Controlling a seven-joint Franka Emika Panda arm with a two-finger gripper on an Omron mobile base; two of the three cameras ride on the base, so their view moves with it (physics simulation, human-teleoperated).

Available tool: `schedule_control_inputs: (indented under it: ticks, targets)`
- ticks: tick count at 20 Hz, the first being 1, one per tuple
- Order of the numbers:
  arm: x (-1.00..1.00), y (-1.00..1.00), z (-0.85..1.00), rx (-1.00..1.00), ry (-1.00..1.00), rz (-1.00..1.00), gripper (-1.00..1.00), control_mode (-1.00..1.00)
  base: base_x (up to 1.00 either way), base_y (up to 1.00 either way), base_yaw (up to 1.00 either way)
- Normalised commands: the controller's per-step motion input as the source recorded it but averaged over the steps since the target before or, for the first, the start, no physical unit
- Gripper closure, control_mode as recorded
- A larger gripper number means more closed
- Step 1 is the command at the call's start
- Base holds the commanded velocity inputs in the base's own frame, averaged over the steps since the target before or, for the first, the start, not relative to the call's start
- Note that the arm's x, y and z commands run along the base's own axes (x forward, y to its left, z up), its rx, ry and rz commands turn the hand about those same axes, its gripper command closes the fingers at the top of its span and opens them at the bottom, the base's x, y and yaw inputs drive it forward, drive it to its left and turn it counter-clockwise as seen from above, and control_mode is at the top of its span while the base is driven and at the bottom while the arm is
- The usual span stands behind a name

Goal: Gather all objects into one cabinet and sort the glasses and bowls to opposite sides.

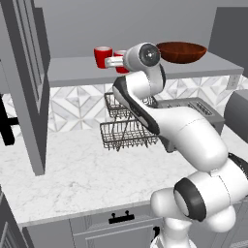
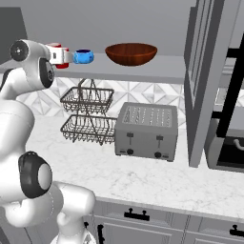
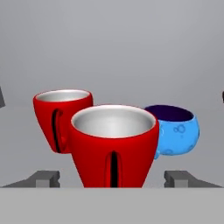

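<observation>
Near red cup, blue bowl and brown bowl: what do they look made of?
Near red cup: probably glazed ceramic or plastic; glossy red outside, pale smooth inside. Blue bowl: likely glazed ceramic, shiny with bubble-like rings on its wall. Brown bowl: looks like wood, reddish-brown with faint grain streaks. All rendered, so unsure.

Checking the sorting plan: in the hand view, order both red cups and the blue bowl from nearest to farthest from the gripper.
1. Front red cup, between the gripper fingertips.
2. Blue bowl, behind, right.
3. Rear red cup, behind, left; too close to call against the bowl.
</observation>
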Motion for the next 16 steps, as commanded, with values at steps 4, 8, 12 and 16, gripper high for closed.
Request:
schedule_control_inputs:
  ticks: [4, 8, 12, 16]
  targets:
    - [-0.33, -0.03, 0.00, 0.00, 0.00, 0.00, -1.00, -1.00, 0.00, 0.00, 0.00]
    - [-0.47, -0.19, 0.02, 0.00, 0.00, 0.00, -1.00, -1.00, 0.00, 0.00, 0.00]
    - [-0.58, -0.54, 0.04, 0.00, 0.00, -0.01, -1.00, -1.00, 0.00, 0.00, 0.00]
    - [-0.73, -0.70, 0.08, 0.00, 0.00, -0.04, -1.00, -1.00, 0.00, 0.00, 0.00]
